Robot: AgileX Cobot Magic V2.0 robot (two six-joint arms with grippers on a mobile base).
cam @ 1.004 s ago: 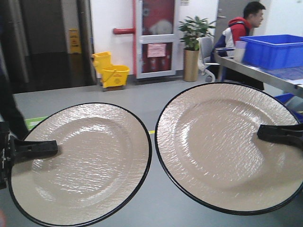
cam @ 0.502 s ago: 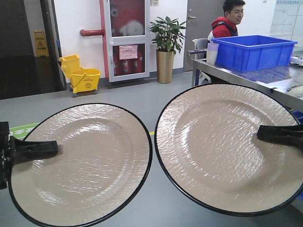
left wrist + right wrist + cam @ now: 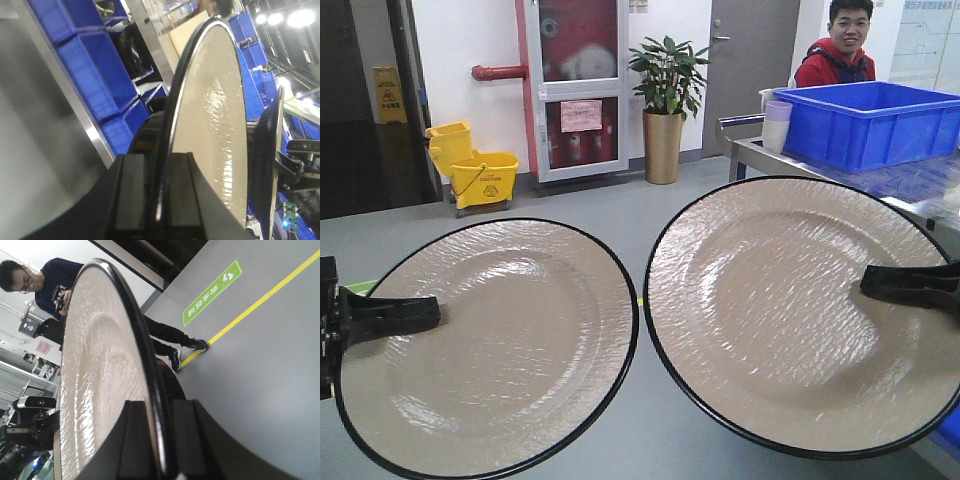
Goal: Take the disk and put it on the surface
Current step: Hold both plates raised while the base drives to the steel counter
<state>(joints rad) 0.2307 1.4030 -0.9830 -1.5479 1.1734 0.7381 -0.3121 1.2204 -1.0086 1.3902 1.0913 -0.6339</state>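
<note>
Two beige disks with black rims are held in the air, faces toward the front camera. My left gripper (image 3: 432, 313) is shut on the left rim of the left disk (image 3: 490, 350). My right gripper (image 3: 868, 282) is shut on the right rim of the right disk (image 3: 780, 310). In the left wrist view the fingers of the left gripper (image 3: 159, 200) pinch the left disk (image 3: 215, 115) edge-on. The right wrist view shows the right gripper (image 3: 160, 440) clamping the right disk (image 3: 100, 375). The surface (image 3: 920, 185), a shiny metal tabletop, shows behind the right disk.
A blue bin (image 3: 870, 120) and a stack of cups (image 3: 778, 122) stand on the metal table, with a man in red (image 3: 840, 50) behind it. Farther back are a potted plant (image 3: 665, 100) and a yellow mop bucket (image 3: 480, 175). Grey floor lies below.
The background has slid left across the front view, and the metal table and blue bin look nearer. Both grippers and both disks keep the same places in the frame.
</note>
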